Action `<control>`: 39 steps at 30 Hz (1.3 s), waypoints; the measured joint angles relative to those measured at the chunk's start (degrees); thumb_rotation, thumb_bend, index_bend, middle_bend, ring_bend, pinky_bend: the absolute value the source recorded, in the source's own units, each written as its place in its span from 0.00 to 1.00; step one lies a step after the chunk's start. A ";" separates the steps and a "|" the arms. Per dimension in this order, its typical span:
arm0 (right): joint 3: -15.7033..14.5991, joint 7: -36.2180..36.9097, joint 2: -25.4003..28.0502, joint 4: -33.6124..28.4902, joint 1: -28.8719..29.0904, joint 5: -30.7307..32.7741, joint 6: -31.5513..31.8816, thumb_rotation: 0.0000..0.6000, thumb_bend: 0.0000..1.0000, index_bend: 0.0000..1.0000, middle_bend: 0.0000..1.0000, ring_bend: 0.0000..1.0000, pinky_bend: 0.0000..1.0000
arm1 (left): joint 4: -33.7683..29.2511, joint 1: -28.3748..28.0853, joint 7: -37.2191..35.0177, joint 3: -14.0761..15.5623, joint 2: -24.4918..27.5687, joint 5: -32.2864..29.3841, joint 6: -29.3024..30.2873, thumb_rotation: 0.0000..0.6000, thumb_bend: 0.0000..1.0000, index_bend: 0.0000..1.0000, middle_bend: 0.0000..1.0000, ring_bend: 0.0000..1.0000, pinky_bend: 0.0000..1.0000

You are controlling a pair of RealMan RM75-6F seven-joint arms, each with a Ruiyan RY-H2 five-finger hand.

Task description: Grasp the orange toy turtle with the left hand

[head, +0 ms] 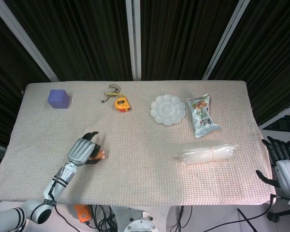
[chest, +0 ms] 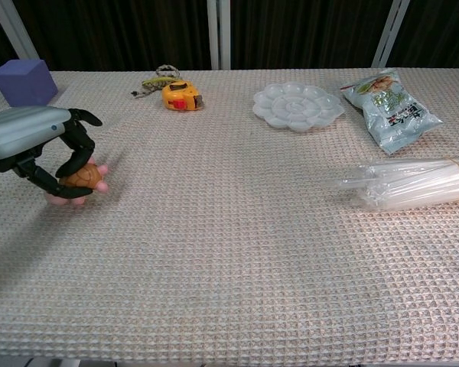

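The orange toy turtle [chest: 81,177] with pink feet sits at the front left of the cloth-covered table [chest: 237,252]. My left hand [chest: 32,143] comes in from the left and grips it, dark fingers curled over the shell and thumb underneath, one finger sticking out. In the head view the left hand [head: 82,151] covers most of the turtle [head: 100,154]; only its pink edge shows. My right hand [head: 280,157] hangs off the table's right edge, fingers apart and holding nothing.
A purple cube [chest: 24,81] stands at the back left. An orange tape measure [chest: 180,96], a white flower-shaped palette [chest: 297,105] and a snack bag [chest: 391,107] line the back. A bundle of clear plastic tubes [chest: 413,182] lies at the right.
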 measured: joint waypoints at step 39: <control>0.00 0.22 -0.41 0.56 0.10 0.62 -0.68 1.00 0.15 0.00 0.00 0.00 0.00 | -7.87 -0.44 3.89 1.11 5.01 -3.84 -4.71 1.00 0.13 0.07 0.00 0.00 0.02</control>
